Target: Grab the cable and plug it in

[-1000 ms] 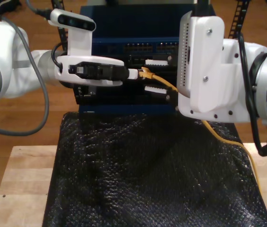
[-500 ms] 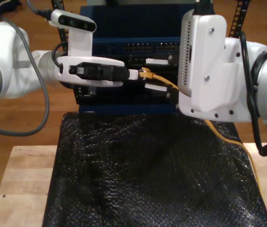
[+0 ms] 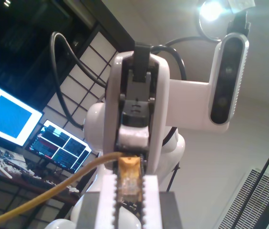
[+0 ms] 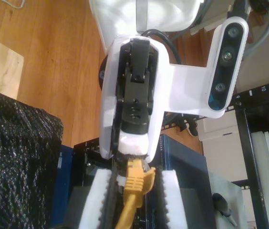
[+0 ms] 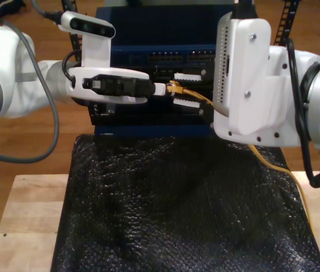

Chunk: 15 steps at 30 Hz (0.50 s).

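The yellow-orange cable [image 5: 274, 171] runs up from the exterior view's right to its plug [image 5: 174, 86] in front of the blue rack. My first gripper [image 5: 163, 88], on the arm at the exterior view's left, is shut on the clear plug [image 3: 129, 183], which fills the gap between its toothed fingers [image 3: 107, 202]. My second gripper [image 5: 187, 86], on the arm at the exterior view's right, faces it. Its jaws are open and straddle the cable [image 4: 135, 183] just behind the boot, with dark gaps on both sides. The tips of the two grippers nearly meet.
The blue rack [image 5: 120, 56] with rows of ports stands close behind the grippers. A black bubble-wrap mat [image 5: 182, 209] covers the wooden table [image 5: 24, 226] below them. Black arm cables hang at both sides of the exterior view. Wooden floor lies behind.
The lower finger of my second gripper has risen, narrowing the jaws around the cable. My first gripper has held still with the plug.
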Motion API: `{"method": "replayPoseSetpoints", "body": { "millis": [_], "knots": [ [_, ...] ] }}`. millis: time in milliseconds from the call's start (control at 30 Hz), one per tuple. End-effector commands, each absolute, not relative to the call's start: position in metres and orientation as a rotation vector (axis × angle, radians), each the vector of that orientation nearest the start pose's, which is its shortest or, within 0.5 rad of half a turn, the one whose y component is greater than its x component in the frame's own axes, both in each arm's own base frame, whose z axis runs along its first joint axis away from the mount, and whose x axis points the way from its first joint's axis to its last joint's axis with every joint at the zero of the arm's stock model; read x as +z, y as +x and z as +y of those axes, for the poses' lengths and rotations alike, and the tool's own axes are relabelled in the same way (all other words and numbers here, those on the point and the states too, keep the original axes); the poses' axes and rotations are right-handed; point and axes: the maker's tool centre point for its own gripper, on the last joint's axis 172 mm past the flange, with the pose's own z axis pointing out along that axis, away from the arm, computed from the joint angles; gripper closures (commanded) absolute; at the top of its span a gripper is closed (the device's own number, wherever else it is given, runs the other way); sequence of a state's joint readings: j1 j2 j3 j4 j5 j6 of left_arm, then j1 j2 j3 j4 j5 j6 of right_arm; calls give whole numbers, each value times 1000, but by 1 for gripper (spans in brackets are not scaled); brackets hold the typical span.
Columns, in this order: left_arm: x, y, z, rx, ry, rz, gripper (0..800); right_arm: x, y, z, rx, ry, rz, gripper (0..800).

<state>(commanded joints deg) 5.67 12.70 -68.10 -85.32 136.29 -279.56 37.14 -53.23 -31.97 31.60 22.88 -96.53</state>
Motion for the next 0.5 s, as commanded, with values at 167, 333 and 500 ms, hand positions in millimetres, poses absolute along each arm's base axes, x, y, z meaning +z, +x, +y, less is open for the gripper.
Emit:
{"method": "replayPoseSetpoints", "body": {
  "millis": [167, 333, 500],
  "knots": [
    [466, 335, -208, 238, 858, -841, 778, 475, 327, 273, 1643, 1424, 2114, 597],
    [466, 335, -208, 237, 858, -839, 778, 474, 328, 273, 1644, 1426, 2111, 672],
    [466, 334, -208, 236, 858, -840, 778, 472, 332, 270, 1650, 1432, 2081, 752]
  ]
}}
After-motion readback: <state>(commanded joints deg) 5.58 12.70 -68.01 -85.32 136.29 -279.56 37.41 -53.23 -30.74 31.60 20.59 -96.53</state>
